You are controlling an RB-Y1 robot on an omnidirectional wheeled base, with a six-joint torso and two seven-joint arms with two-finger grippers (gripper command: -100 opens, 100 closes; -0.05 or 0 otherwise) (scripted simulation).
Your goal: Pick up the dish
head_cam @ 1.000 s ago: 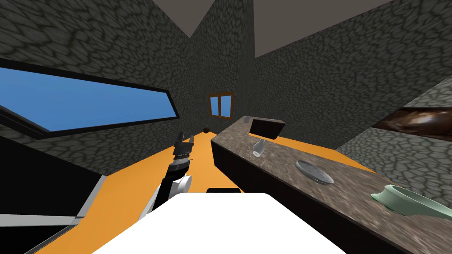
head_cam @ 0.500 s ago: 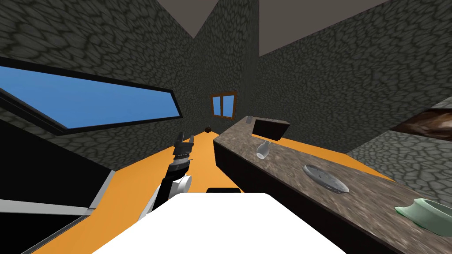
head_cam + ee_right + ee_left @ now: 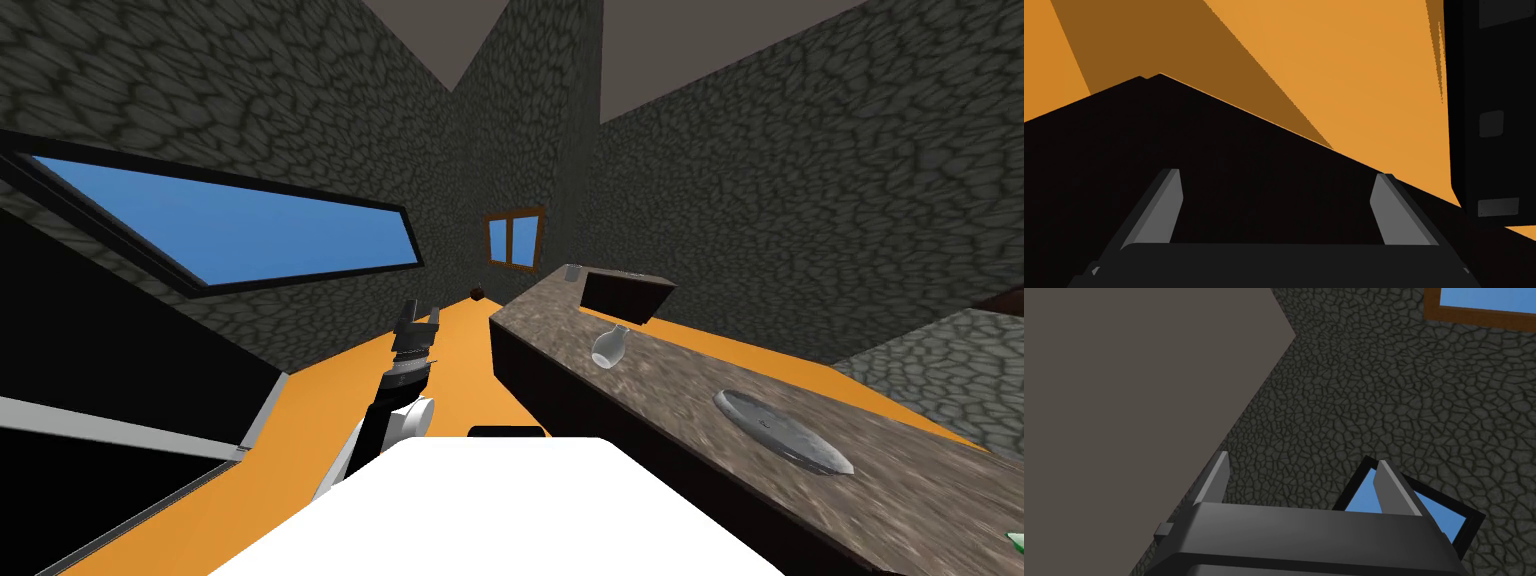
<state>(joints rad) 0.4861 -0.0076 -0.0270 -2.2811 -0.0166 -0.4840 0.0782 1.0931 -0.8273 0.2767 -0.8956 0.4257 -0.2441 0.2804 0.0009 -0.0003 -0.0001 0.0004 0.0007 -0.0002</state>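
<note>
The dish (image 3: 783, 432) is a flat grey plate lying on the speckled stone counter (image 3: 900, 480) at my right. My left gripper (image 3: 420, 316) is held up in front of my chest, over the orange floor and well left of the counter. In the left wrist view the left gripper (image 3: 1301, 485) stands open with nothing between its fingers. My right gripper (image 3: 1279, 205) is open too, empty, pointing down at a flat dark surface and orange floor. Neither gripper is near the dish.
A clear glass vase (image 3: 609, 347) stands farther along the counter, and the counter turns at its far end, showing a dark side. A green bowl's edge (image 3: 1016, 541) peeks in at the bottom right. Orange floor (image 3: 300, 440) lies open on the left. A dark upright panel (image 3: 1494, 110) stands beside the right gripper.
My view has swung left: counter, vase and dish have slid right and lower in the picture, and the green bowl has almost left it. The left arm holds its pose.
</note>
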